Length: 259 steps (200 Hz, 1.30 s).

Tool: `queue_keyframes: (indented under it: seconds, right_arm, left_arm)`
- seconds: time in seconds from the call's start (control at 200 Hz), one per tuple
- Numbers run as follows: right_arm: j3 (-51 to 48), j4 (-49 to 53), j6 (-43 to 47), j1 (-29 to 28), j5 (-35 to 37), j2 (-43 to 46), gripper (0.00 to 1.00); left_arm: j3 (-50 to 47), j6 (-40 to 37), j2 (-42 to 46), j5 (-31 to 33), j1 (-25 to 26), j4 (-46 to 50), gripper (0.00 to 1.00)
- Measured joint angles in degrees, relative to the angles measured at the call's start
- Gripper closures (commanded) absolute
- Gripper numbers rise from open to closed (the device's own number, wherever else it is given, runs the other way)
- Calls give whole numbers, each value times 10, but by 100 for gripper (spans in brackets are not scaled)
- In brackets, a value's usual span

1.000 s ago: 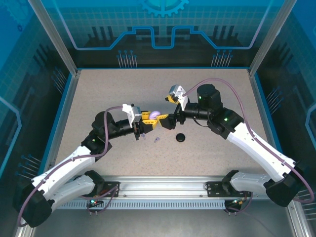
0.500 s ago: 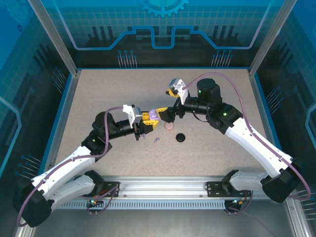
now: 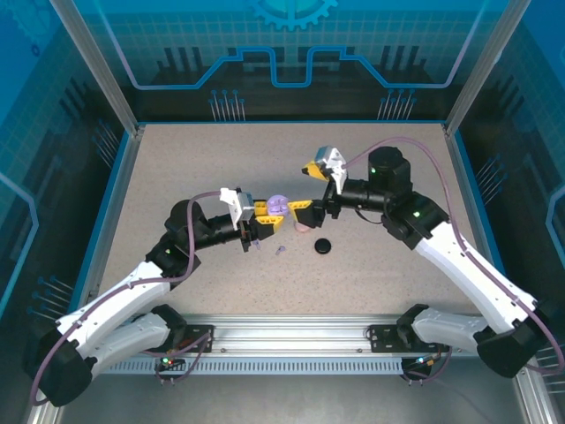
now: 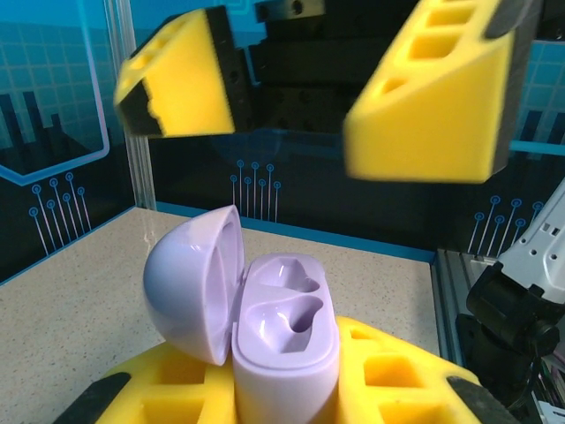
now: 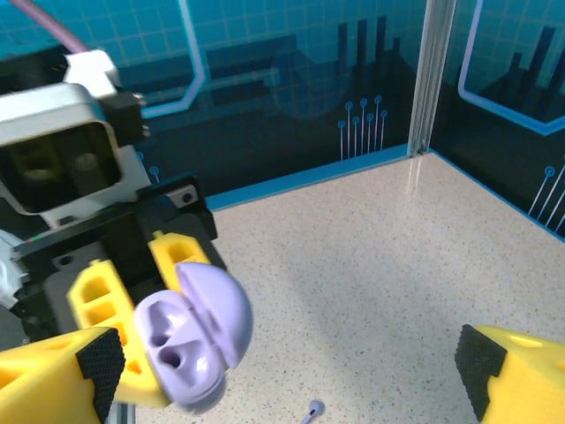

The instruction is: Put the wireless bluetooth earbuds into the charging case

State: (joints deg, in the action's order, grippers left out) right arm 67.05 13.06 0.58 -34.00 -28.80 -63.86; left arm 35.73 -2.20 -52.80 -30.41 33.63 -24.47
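My left gripper point(image 3: 270, 213) point(image 4: 282, 393) is shut on the lilac charging case point(image 3: 279, 204) point(image 4: 284, 329), held upright above the table. Its lid point(image 4: 194, 281) is swung open to the left and both wells are empty. My right gripper point(image 3: 303, 187) point(image 5: 284, 367) faces the case from the right, close to it, wide open with nothing between its fingers; its yellow fingers point(image 4: 433, 97) hang above the case in the left wrist view. The case point(image 5: 187, 337) sits at the right wrist view's lower left. One lilac earbud point(image 3: 281, 251) point(image 5: 311, 411) lies on the table below the case. The other earbud lies near it.
A closed pale pink round case point(image 3: 303, 226) lies on the table under the right gripper, and a black round case point(image 3: 324, 246) lies just right of it. The speckled table point(image 3: 194, 168) has a blue rim and glass walls on all sides.
My right gripper has drawn back to the right from the lilac case with its fingers still wide open. The pink case it covered now shows. The left arm has held still.
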Motion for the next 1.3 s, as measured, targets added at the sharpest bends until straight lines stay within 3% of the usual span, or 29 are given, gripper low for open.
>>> queue_keyframes:
  seconds: [0.185, 0.625, 0.865, 1.051, 1.296]
  right_arm:
    - [-6, 13, -5, 12, 4, 38, 0]
    - [-89, 82, -116, 26, 134, 40, 3]
    - [-96, 91, -231, 17, 143, -71, 18]
    - [-93, 100, -311, -36, 179, -172, 27]
    - [-50, 100, -376, -91, 222, -285, 36]
  left_arm:
    - [-10, -25, 4, 0, 0, -3, 96]
    - [-52, -146, 56, 2, 2, -4, 100]
    - [-54, -205, 74, 18, 3, 10, 100]
    - [-55, -248, 108, 42, 3, 52, 100]
    - [-69, -247, 167, 71, 3, 89, 100]
